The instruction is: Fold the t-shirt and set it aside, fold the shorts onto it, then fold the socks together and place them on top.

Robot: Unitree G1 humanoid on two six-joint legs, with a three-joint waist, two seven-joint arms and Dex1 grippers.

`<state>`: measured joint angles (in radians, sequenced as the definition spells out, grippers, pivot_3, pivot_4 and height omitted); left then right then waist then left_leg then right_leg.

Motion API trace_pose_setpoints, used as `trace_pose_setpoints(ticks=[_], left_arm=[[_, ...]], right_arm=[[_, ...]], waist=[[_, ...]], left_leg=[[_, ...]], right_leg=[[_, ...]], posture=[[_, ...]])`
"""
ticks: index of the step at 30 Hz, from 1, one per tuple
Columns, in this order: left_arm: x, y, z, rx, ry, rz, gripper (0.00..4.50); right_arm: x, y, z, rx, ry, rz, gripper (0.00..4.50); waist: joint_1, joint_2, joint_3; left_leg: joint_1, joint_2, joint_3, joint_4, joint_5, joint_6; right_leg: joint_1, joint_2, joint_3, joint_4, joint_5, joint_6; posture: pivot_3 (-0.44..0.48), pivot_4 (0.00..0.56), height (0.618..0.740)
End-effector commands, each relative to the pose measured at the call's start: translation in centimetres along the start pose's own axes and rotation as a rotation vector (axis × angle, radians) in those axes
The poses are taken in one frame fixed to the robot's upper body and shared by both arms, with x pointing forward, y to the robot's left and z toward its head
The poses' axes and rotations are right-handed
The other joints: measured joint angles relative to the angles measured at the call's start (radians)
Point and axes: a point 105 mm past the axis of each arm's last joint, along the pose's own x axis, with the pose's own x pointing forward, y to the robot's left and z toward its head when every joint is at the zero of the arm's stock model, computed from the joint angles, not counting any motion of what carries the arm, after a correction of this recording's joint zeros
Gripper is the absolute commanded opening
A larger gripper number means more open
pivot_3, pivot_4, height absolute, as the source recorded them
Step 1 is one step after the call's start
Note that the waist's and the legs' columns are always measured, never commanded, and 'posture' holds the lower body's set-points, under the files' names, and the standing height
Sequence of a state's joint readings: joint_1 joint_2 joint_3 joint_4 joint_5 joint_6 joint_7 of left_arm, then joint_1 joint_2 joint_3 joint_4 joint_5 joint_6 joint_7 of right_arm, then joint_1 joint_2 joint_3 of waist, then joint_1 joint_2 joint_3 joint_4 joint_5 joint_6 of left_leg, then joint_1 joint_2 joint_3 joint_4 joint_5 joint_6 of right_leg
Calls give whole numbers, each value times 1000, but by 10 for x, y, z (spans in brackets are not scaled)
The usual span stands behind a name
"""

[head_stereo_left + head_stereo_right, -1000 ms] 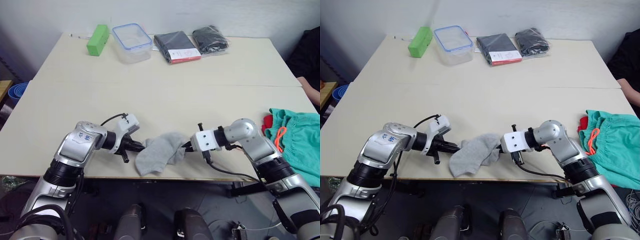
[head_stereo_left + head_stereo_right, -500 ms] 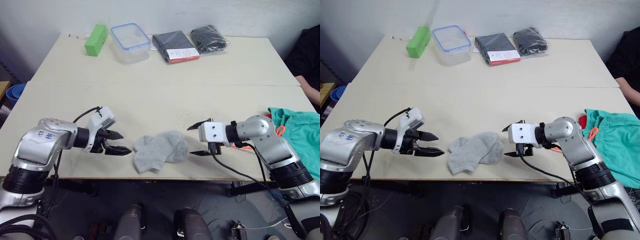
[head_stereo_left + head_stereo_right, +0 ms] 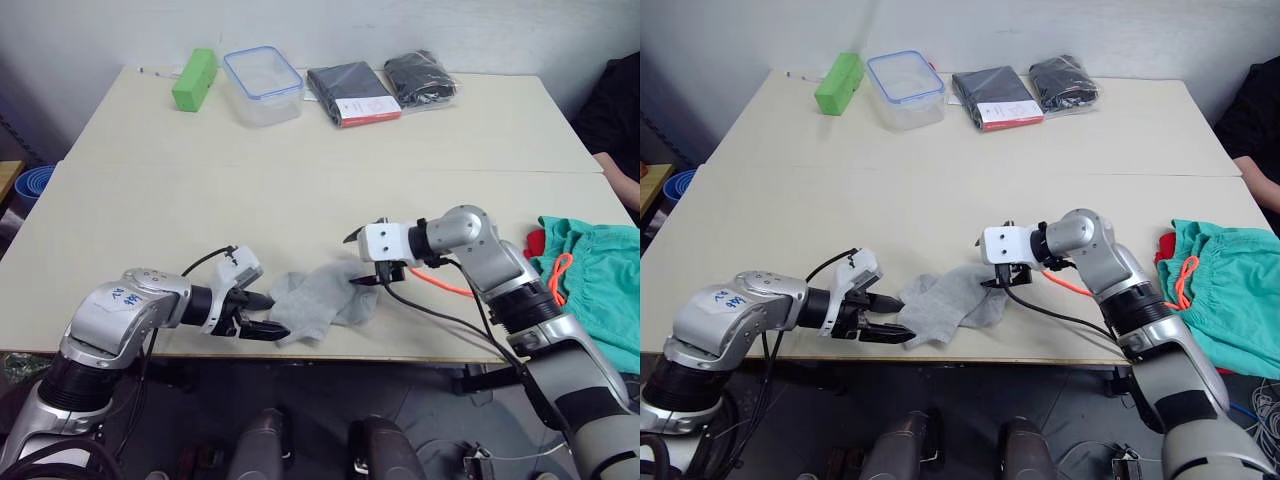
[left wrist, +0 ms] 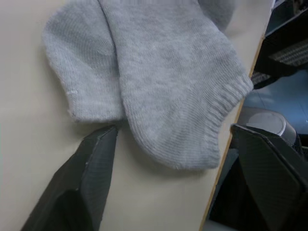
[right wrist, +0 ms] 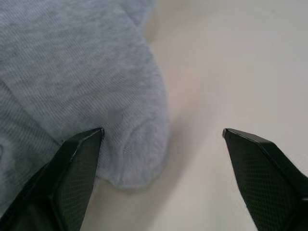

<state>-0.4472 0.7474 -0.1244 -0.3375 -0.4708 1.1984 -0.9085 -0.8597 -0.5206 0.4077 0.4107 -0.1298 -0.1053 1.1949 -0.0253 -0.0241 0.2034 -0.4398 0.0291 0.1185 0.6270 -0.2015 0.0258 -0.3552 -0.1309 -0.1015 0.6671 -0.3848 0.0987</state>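
- A clear plastic container (image 3: 263,86) with a blue-rimmed lid is seen at the far side of the desk (image 3: 300,190); whether anything lies inside cannot be told.
- A green block (image 3: 194,79) is placed just beside the container, on the robot's left of it.
- Two dark packets in clear wrapping, a flat packet (image 3: 353,93) with a red and white label and a bulkier packet (image 3: 421,78), are laid on the container's other side.
- The socks (image 3: 322,303), light grey, are heaped together near the front edge of the desk, between the two end effectors.
- The left end effector (image 3: 264,315) is held with its fingers spread wide at the socks' ribbed cuff end; in the left wrist view one cuff (image 4: 226,110) is seen reaching the desk's edge.
- The right end effector (image 3: 362,258) is likewise spread wide, set at the socks' opposite end, with nothing gripped.
- The shorts (image 3: 597,285), teal-green with an orange drawstring (image 3: 558,275), are piled at the desk's right edge, well apart from the socks.
- The t-shirt (image 3: 535,243), red, is seen only as a small patch beneath the shorts.
- The shorts' orange drawstring (image 3: 455,287) is trailed across the desk under the right arm.
- A person's dark sleeve (image 3: 612,110) is seen at the right border.
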Motion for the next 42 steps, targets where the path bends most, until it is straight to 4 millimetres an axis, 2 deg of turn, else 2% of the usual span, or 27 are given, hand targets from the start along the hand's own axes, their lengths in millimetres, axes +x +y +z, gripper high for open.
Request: trace_pose_setpoints(ticks=[1,8,9,14,18,22,25,27,30,33,36,39,41,42], left_arm=[[8,-8,-9,-27,12,-44,2665],[11,-10,-11,-49,-6,-52,382],[12,-10,-11,-49,-8,-55,28],[2,-13,3,-28,-44,-81,7],[-23,-13,23,39,-37,-94,7],[-50,-2,44,121,19,-82,7],[-56,12,52,176,71,-67,7],[-55,22,54,217,108,-74,7],[-41,34,59,252,148,-113,7],[-24,41,51,275,214,-160,7],[-8,52,46,272,242,-161,7],[-2,53,44,259,244,-185,7],[-2,53,44,267,241,-188,484],[-4,53,45,271,238,-188,712]], right_arm=[[3,-2,4,-26,-6,20,2561],[-1,-6,10,-16,-32,28,27],[-2,-6,11,-15,-35,28,0],[-14,-9,20,-15,-58,9,0],[-31,-10,32,20,-85,-22,0],[-54,3,40,91,-85,-59,0],[-60,18,39,141,-55,-79,0],[-61,31,38,177,-35,-92,0],[-56,45,39,226,-24,-134,0],[-46,55,31,242,19,-184,0],[-37,62,20,242,71,-229,0],[-33,64,15,262,85,-261,0],[-33,64,15,275,82,-275,0],[-33,65,15,285,77,-273,478]], waist=[[-2,0,0],[-3,0,0],[-2,0,0],[-2,0,0],[-1,0,0],[5,0,0],[4,0,0],[6,0,0],[11,0,0],[12,0,0],[14,0,0],[13,0,0],[13,0,0],[14,0,0]], left_leg=[[1,0,0,0,0,0],[1,0,0,0,0,0],[1,1,0,0,0,0],[0,0,0,0,0,0],[0,1,0,0,0,0],[-1,0,-1,-1,0,-1],[0,0,1,-3,-1,-1],[0,0,2,-4,-1,-1],[-1,0,3,-5,-1,-1],[-1,0,5,-4,-1,-1],[-1,1,6,-4,-1,-1],[-2,1,5,-3,0,0],[-2,1,5,-2,0,0],[-2,1,5,-2,0,0]], right_leg=[[0,0,0,0,0,0],[0,0,0,1,0,0],[0,0,0,1,0,0],[-1,0,0,1,0,0],[-1,0,0,1,0,0],[-1,0,-1,-1,0,0],[-1,0,-1,-4,0,0],[-2,1,-1,-4,0,0],[-3,2,-2,-4,0,0],[-4,3,-2,-4,0,0],[-5,2,-2,-3,0,0],[-5,1,-3,-3,0,0],[-5,1,-3,-3,0,0],[-4,1,-3,-3,0,0]], posture=[[0,150,740],[0,150,740],[0,150,740],[0,150,740],[0,150,740],[0,150,740],[0,150,740],[0,150,740],[0,150,740],[0,150,740],[0,150,740],[0,150,740],[0,150,740],[0,150,740]])
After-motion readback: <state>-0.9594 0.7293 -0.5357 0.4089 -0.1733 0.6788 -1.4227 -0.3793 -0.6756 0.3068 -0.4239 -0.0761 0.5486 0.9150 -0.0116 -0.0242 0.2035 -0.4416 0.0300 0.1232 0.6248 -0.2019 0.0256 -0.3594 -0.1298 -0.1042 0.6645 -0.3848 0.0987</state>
